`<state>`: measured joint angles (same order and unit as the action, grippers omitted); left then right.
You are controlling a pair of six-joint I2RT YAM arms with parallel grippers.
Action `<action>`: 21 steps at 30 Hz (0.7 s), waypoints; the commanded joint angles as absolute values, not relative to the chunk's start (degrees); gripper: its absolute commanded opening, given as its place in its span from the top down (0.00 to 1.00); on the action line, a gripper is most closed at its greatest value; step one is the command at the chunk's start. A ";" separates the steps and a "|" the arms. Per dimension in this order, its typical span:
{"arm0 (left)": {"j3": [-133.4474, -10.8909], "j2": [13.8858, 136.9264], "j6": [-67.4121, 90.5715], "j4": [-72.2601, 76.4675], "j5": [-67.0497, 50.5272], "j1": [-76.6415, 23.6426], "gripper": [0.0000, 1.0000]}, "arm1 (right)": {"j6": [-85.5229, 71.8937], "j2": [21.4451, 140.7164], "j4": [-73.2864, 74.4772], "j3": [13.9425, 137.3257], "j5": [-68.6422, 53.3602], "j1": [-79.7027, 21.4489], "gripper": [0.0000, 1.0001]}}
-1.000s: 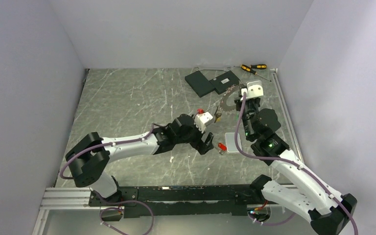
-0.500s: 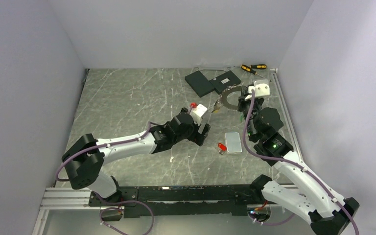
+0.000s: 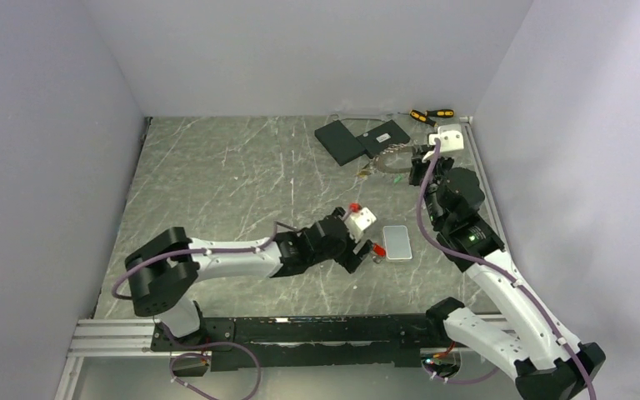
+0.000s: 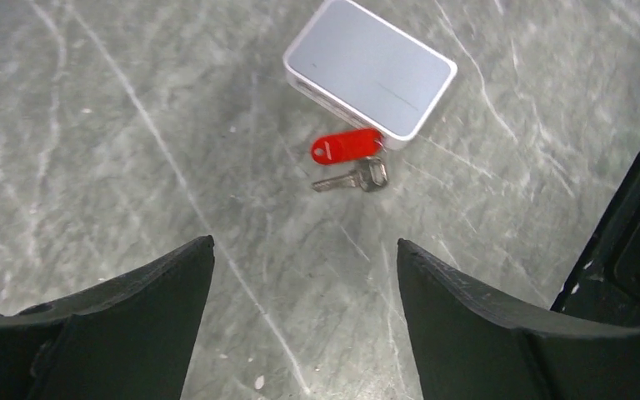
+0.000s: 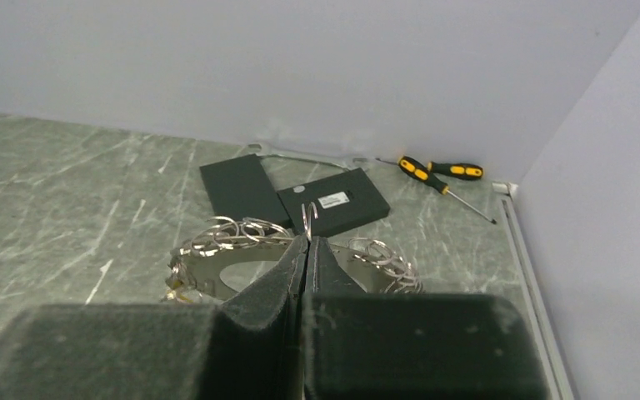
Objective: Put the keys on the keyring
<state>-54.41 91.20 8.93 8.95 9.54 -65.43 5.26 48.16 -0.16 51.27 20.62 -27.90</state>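
A key with a red plastic head [image 4: 347, 147] lies flat on the marble, touching the near edge of a small white box [image 4: 371, 65]. My left gripper [image 4: 304, 243] hovers open just short of it, with nothing between the fingers. In the top view the left gripper [image 3: 360, 250] sits right beside the red key [image 3: 377, 249]. My right gripper [image 5: 307, 242] is shut on the keyring [image 5: 217, 268], pinching a small wire loop on its rim. The toothed grey keyring [image 3: 387, 160] hangs at the far right, with a yellowish key [image 5: 173, 292] at its left end.
Two flat black slabs [image 5: 246, 188] lie behind the keyring near the back wall. Two yellow-and-black screwdrivers [image 5: 437, 173] rest in the back right corner. The right wall and a metal edge strip [image 5: 533, 283] run close to the right arm.
My left gripper has stayed close to the red key, still open. My right gripper kept the keyring near the far right corner.
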 commanded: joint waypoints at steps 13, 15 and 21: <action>-55.81 105.83 1.82 29.46 7.95 -71.35 0.35 | 4.73 46.63 -4.20 53.51 27.11 -25.62 1.00; -54.66 107.32 0.82 34.49 8.73 -71.89 0.36 | 4.75 46.42 -4.22 53.35 26.99 -25.58 1.00; -52.24 112.42 -4.15 48.52 11.42 -73.73 0.39 | 4.83 46.10 -4.21 53.01 26.65 -25.40 1.00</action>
<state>-53.95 109.71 0.71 34.50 8.56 -72.38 5.28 47.62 0.40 51.79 25.67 -25.78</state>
